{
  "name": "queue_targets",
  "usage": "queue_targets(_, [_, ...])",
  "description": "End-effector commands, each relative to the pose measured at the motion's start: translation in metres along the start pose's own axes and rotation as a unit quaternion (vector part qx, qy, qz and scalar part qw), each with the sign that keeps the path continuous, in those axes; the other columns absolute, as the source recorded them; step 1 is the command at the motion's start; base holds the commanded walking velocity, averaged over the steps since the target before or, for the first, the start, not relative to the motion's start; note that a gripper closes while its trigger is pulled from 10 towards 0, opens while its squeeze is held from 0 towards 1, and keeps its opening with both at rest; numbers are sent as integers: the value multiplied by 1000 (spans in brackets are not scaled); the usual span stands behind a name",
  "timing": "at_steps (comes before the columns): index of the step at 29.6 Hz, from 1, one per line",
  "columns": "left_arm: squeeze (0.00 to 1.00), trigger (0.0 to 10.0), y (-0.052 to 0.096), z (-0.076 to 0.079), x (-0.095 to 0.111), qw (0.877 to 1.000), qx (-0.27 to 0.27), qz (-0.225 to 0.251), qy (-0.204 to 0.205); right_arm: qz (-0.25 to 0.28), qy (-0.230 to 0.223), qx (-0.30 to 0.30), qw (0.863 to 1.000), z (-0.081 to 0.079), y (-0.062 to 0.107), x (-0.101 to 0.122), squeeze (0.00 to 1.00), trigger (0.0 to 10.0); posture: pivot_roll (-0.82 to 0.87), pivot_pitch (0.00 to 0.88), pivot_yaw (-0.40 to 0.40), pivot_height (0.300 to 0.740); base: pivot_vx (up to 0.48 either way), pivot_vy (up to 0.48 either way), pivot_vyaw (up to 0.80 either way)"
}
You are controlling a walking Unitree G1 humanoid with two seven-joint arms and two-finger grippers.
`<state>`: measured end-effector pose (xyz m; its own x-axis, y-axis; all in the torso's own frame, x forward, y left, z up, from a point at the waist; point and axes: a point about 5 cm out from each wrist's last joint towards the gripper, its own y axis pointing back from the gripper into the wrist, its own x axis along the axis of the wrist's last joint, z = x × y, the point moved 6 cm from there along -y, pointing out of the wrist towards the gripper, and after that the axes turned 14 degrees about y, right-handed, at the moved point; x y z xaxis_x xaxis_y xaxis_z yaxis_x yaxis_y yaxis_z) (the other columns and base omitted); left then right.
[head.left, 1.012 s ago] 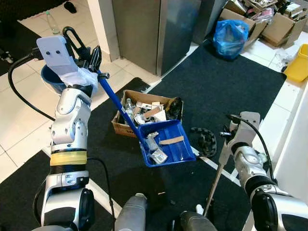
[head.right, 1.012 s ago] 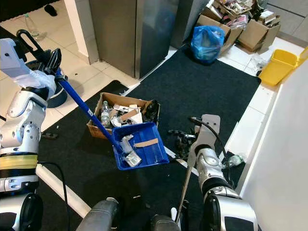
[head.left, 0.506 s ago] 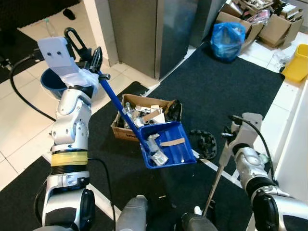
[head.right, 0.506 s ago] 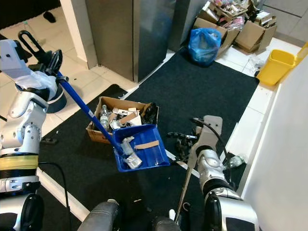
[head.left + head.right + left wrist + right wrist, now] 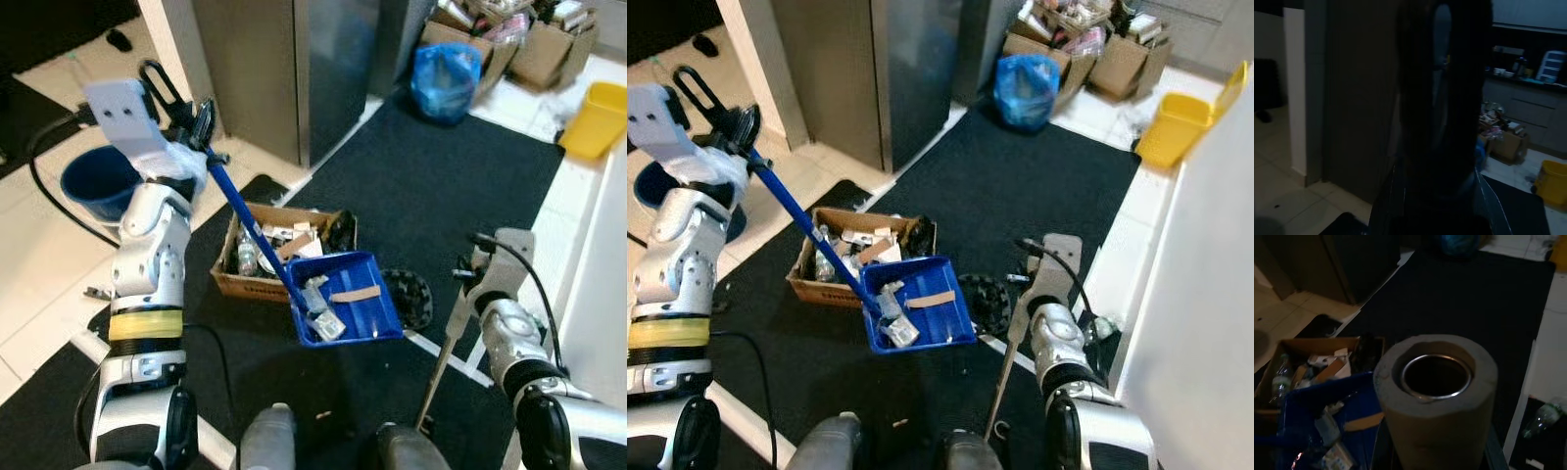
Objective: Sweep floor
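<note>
Since the earlier frame my head camera has swung, so the whole scene sits lower and further left; against the cardboard box [image 5: 279, 250] the blue dustpan [image 5: 345, 311] has drifted slightly, still raised and overlapping the box's near right corner. Left gripper [image 5: 201, 132] stays clamped on the top of the dustpan's blue handle [image 5: 250, 227], fingers [image 5: 206, 116] pinched tight against it, above the box's far left side. Pan carries scraps: crumpled packaging and a tan strip. Right gripper [image 5: 472, 284] sits right of the box, beyond the black coiled item [image 5: 411, 294] on the dark mat [image 5: 460, 176]; a grey broom pole [image 5: 443, 357] runs down from it. I cannot tell how its fingers stand: the right wrist view looks straight down the pole's hollow foam-sleeved end [image 5: 1436, 382]. Box holds bottles and card scraps; no writing legible on anything. Blue bucket [image 5: 96, 181] sits well left of the box, on tile.
</note>
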<state>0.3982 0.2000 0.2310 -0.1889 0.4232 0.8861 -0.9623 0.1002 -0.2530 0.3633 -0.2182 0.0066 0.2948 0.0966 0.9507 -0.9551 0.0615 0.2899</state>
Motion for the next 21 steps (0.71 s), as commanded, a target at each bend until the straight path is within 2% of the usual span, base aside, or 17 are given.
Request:
queue_targets(1, [0, 10000, -1, 6, 9, 1000, -10, 18, 6, 8, -21, 5, 1000, -6, -1, 2, 0, 10000, 156, 18, -32, 740, 480, 0, 0])
queue_targets(8, [0, 10000, -2, 7, 8, 1000, -12, 17, 6, 13, -24, 9, 1000, -8, -1, 4, 0, 10000, 155, 27, -29, 740, 480, 0, 0])
queue_targets(12, [0, 10000, -1, 8, 7, 1000, -11, 14, 6, 10, 2, 38, 999, -17, 1, 0, 0, 10000, 154, 33, -27, 740, 480, 0, 800])
queue_targets(20, [0, 10000, 0, 8, 5, 1000, -12, 11, 7, 15, -15, 26, 999, -14, 2, 0, 0, 10000, 155, 37, -19, 740, 480, 0, 800])
queue_targets(21, [0, 10000, -1, 8, 5, 1000, -13, 10, 7, 14, -20, 18, 1000, -11, 2, 0, 0, 10000, 154, 37, -15, 740, 480, 0, 0])
